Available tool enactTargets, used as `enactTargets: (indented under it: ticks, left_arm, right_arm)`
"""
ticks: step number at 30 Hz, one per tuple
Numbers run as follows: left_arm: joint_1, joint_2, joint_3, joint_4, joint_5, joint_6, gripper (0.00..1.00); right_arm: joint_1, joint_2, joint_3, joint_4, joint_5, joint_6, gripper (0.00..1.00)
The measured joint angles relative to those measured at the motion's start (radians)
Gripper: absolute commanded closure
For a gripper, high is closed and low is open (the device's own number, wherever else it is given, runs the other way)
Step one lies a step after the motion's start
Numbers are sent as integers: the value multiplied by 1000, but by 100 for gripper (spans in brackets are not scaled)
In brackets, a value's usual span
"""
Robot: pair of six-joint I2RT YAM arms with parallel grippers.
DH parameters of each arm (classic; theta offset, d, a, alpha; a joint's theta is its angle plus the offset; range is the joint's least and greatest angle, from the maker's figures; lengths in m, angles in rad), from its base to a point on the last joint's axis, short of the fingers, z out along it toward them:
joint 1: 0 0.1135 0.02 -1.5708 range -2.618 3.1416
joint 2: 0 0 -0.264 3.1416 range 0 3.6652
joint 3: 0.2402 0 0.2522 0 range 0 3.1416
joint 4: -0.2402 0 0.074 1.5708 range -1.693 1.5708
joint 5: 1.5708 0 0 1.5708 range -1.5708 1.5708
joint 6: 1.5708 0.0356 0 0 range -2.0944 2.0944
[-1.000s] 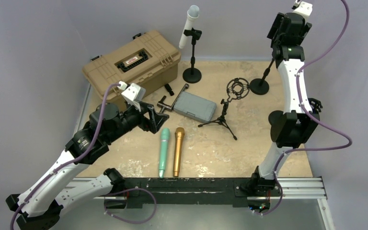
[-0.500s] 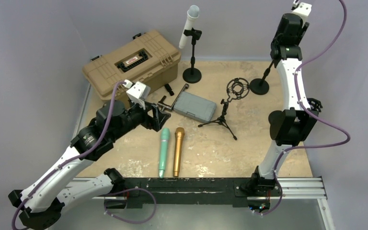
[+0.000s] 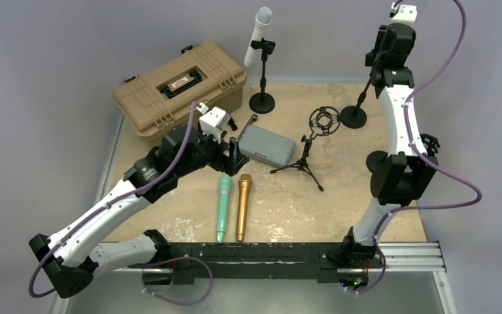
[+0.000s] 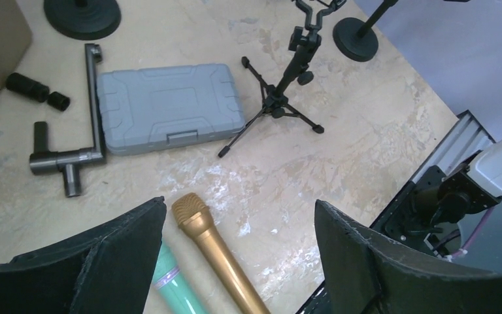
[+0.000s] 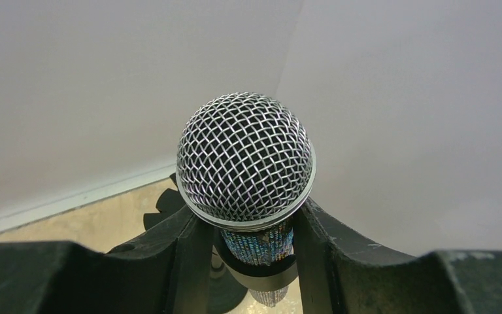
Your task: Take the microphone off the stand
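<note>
My right gripper (image 5: 247, 226) is up high at the back right of the table, its jaws closed on the microphone (image 5: 245, 157). They press the glittering handle from both sides just under the mesh head, because that is the part standing free above the clip. The microphone sits upright in its stand (image 3: 354, 118), not yet lifted out. I judge that a straight pull along the handle would free it without tipping the round base. My left gripper (image 4: 238, 206) hangs high over the middle of the table with its jaws wide apart and nothing between them. It is clear of the stand and has no part in this grasp. Below it lie a gold handheld (image 4: 216, 252) and a green handheld (image 4: 170, 284) side by side, with a grey case (image 4: 170, 108) and a small tripod (image 4: 278, 101) beyond. The table (image 3: 340, 190) is mottled beige stone, enclosed by plain pale lavender walls.
</note>
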Motion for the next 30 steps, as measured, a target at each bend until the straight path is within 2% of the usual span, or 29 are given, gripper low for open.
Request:
enactTargets:
  ticks: [4, 7, 11, 18, 25, 30]
  left_arm:
    - [1, 71, 43, 45, 49, -29, 18]
    - [7, 116, 80, 99, 79, -55, 18]
    - [18, 180, 129, 186, 104, -87, 18]
    - [45, 255, 142, 338, 114, -108, 20]
    - [115, 382, 163, 493, 168, -116, 20]
    - [141, 579, 298, 540, 183, -111, 18]
  right_arm:
    - [1, -41, -33, -14, -148, -16, 100]
    - [7, -25, -6, -34, -311, -16, 100]
    - [19, -14, 11, -42, -447, -23, 100]
    - [32, 4, 34, -53, -739, -57, 100]
    - [75, -5, 7, -34, -897, -123, 100]
    - [136, -27, -22, -31, -920, -156, 100]
